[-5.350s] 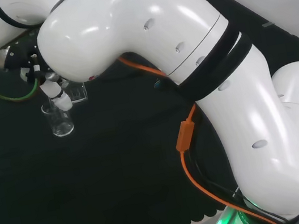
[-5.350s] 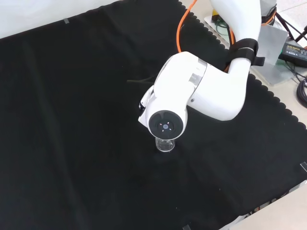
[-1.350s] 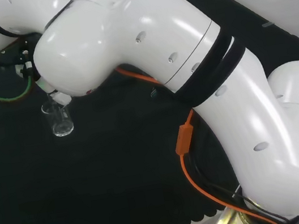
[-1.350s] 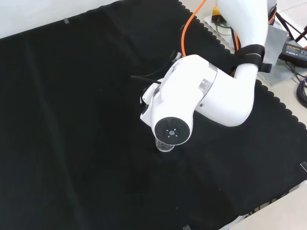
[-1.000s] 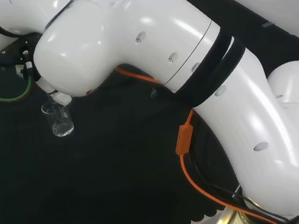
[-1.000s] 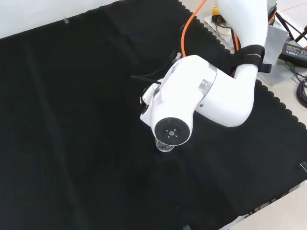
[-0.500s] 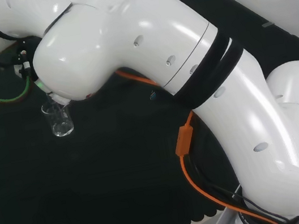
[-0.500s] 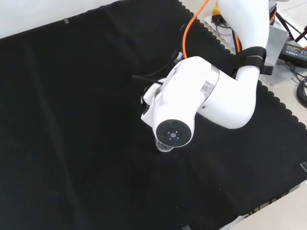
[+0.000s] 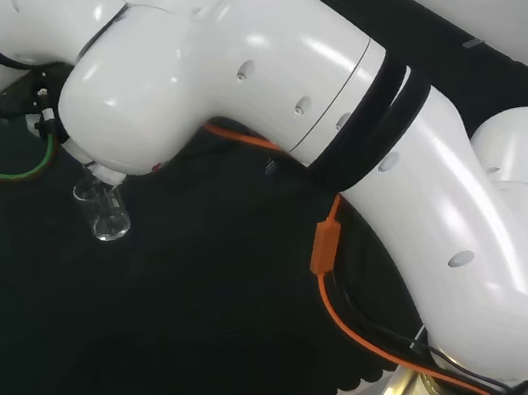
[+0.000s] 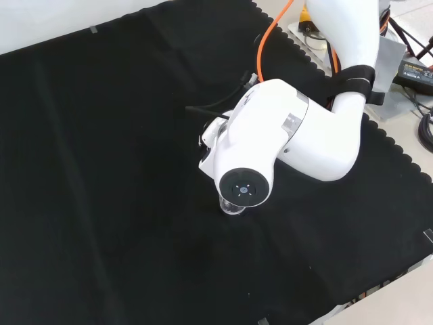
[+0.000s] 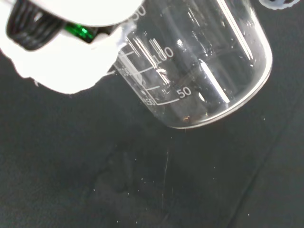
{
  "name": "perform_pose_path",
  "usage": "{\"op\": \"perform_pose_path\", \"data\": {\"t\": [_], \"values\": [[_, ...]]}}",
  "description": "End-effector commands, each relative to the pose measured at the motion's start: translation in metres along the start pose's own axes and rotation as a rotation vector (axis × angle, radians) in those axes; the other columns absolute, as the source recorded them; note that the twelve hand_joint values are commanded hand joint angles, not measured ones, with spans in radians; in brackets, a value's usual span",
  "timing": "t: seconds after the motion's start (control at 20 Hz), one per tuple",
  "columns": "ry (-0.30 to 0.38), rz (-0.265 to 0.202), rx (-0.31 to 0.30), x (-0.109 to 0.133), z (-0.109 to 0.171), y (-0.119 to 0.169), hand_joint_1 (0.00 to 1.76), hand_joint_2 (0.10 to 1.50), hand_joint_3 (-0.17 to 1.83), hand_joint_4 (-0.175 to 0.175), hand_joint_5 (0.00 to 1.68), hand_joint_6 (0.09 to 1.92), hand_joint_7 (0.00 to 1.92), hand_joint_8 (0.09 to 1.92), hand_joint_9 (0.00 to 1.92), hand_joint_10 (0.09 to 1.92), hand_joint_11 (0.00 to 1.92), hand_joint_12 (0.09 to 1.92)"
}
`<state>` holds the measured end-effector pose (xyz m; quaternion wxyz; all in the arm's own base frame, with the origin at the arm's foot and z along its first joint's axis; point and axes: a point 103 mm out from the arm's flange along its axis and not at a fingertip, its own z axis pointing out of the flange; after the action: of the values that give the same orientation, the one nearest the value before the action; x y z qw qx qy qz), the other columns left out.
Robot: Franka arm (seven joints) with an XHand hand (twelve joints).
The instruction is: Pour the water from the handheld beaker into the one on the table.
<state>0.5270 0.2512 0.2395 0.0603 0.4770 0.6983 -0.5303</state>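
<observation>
Over the last seconds the hand [image 11: 61,57], clasped on the handheld beaker [image 11: 199,61], tipped it further above the table beaker [image 9: 104,212] just below (pour apparently under way).

Arm bent low over the beaker on the cloth.
The hand [image 11: 66,57] gripped a tilted glass beaker [image 11: 199,61], fingers wrapped against its wall.

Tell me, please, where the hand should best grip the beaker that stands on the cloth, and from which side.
Probably round the side wall of the beaker, below its rim, coming in level from the side. It stands upright with its mouth open upward, so fingers should stay off the rim. In the head view, its left side is free of the arm.
</observation>
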Motion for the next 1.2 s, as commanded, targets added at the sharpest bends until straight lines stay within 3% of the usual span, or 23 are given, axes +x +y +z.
{"op": "perform_pose_path", "data": {"t": [0.05,0.45,0.65,0.85,1.2], "values": [[0.018,-0.012,-0.057,-0.003,-0.001,-0.003,1.17,0.60,0.77,0.054,1.29,0.69,1.69,0.09,1.65,0.09,1.38,0.77],[0.083,-0.055,-0.147,-0.013,0.003,-0.005,1.17,0.60,0.77,0.055,1.29,0.69,1.69,0.09,1.65,0.09,1.38,0.76],[0.157,-0.081,-0.242,-0.027,0.012,-0.004,1.17,0.60,0.77,0.055,1.29,0.69,1.69,0.09,1.65,0.09,1.38,0.76],[0.321,-0.147,-0.322,-0.044,0.028,0.005,1.17,0.60,0.77,0.056,1.29,0.69,1.69,0.09,1.65,0.09,1.38,0.76],[0.463,-0.184,-0.417,-0.061,0.046,0.021,1.17,0.60,0.77,0.057,1.29,0.69,1.69,0.09,1.65,0.09,1.38,0.76]]}}
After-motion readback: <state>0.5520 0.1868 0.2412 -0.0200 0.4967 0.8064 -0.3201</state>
